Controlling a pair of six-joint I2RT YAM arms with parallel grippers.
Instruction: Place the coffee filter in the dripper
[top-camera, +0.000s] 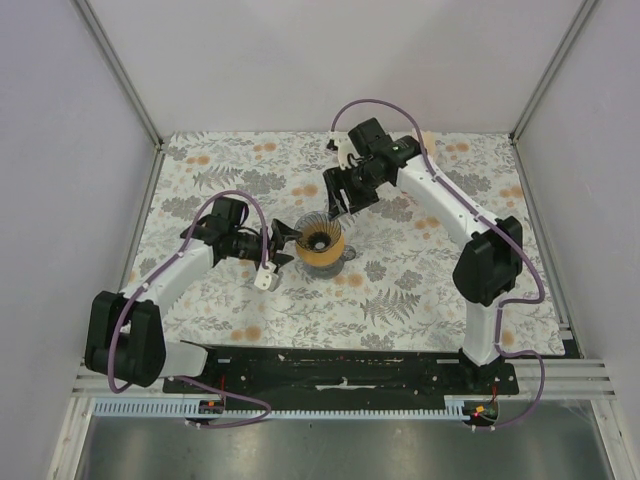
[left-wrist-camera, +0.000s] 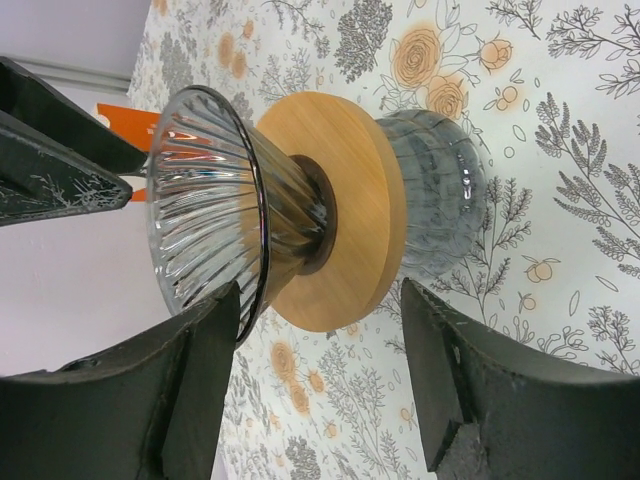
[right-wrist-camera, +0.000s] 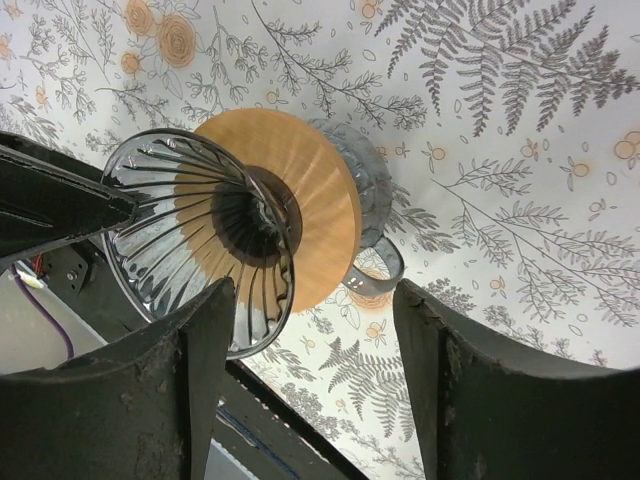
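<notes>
The dripper (top-camera: 320, 242) stands mid-table: a grey see-through ribbed cone (left-wrist-camera: 215, 200) on a tan round collar (left-wrist-camera: 345, 200) over a glass base with a small handle (right-wrist-camera: 375, 262). No white paper shows inside the cone; the coffee filter is out of view. My left gripper (top-camera: 285, 238) is open just left of the dripper, and nothing lies between its fingers (left-wrist-camera: 200, 380). My right gripper (top-camera: 338, 200) is open just behind the dripper, its fingers (right-wrist-camera: 440, 380) apart and empty. Each wrist view shows a dark finger of the other gripper near the cone's rim.
Part of an orange carton (left-wrist-camera: 118, 122) shows beyond the dripper in the left wrist view. A floral cloth (top-camera: 420, 290) covers the table. Pale walls enclose it on three sides. The black base rail (top-camera: 340, 380) runs along the near edge.
</notes>
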